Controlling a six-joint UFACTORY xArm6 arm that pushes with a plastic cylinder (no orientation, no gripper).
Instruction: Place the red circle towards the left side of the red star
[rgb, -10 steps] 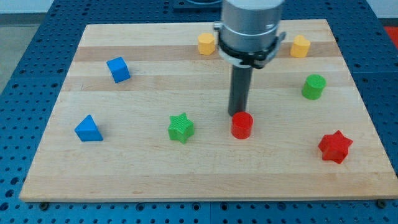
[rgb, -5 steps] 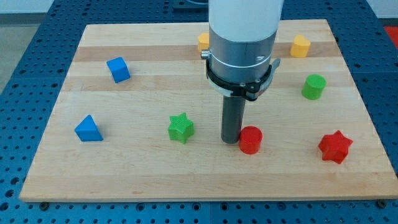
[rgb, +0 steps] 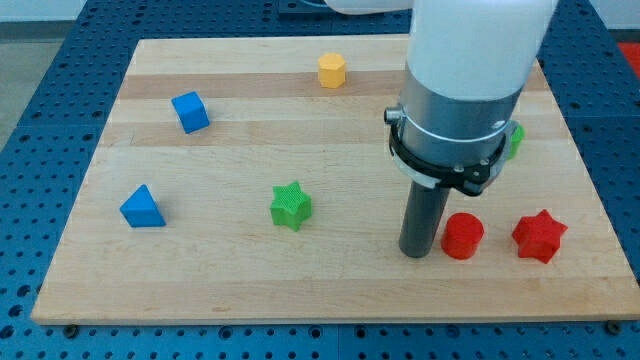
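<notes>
The red circle (rgb: 463, 236) lies near the view's bottom right, a short gap to the left of the red star (rgb: 539, 236). My tip (rgb: 417, 253) rests on the board, just to the left of the circle. The arm's wide body rises above the tip and covers part of the board behind it.
A green star (rgb: 291, 206) lies left of my tip. A blue triangle (rgb: 142, 208) and a blue cube (rgb: 190, 112) are at the view's left. A yellow hexagon (rgb: 332, 71) is near the top. A green block (rgb: 514, 141) peeks out from behind the arm.
My tip has moved toward the view's bottom and to the right, pushing the red circle rightward until it lies close to the red star. The arm now hides the yellow block at the top right.
</notes>
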